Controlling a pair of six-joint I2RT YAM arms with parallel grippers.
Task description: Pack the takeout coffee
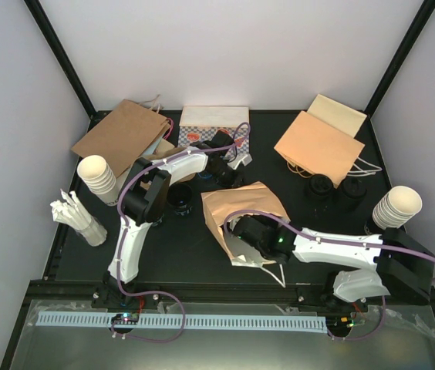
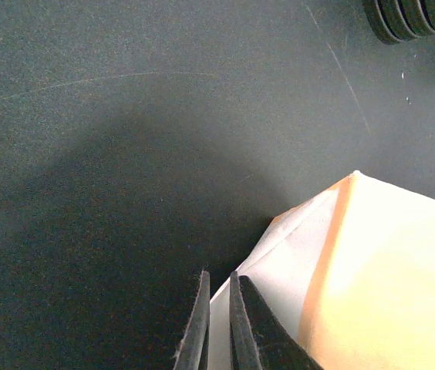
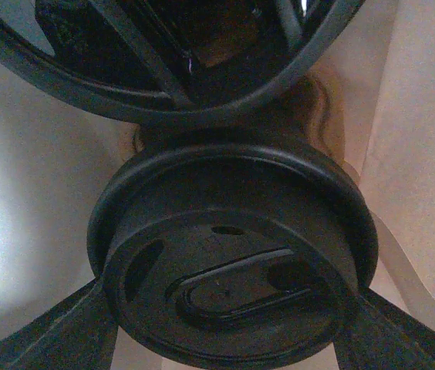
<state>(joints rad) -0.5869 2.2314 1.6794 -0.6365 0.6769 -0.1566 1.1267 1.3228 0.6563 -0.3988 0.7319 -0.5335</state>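
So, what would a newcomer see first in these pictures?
The brown bag lies mid-table, the right gripper inside it, closed around a black-lidded cup. The left gripper pinches the bag's edge. Two more cups stand at the back right.

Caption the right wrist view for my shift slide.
Right tool grips a black-lidded coffee cup inside the paper bag, another round black item just above it.

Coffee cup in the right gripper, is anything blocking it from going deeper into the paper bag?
Yes. In the right wrist view, another round black object, probably a second lidded cup, sits just beyond the held coffee cup, inside the paper bag.
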